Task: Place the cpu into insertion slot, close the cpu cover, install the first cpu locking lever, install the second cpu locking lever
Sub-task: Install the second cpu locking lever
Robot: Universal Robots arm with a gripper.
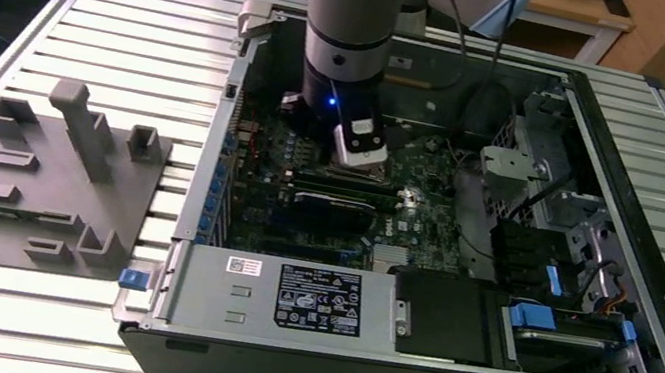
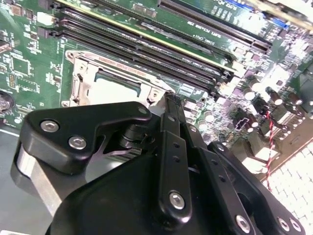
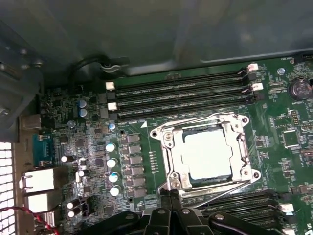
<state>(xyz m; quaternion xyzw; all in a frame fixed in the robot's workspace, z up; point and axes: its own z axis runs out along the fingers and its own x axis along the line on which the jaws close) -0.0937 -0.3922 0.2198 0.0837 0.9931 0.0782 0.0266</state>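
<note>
In the first wrist view the claw sits nearest the camera, its black fingertips drawn together with nothing between them, poised just at the near edge of the socket. Beyond it lies the cpu, one small flat square with a pale silvery top, seated in the insertion slot on the green motherboard. The cpu cover, a single thin silvery frame with a large square window, lies flat around the chip. Thin wire levers run along the socket's sides. Past the socket, four long dark memory slots run side by side.

In the second wrist view the fingers reach the corner of the same socket.

In the exterior view the arm reaches down into one open computer case on the slatted worktop. One grey fixture block rests towards the exterior view's left.
</note>
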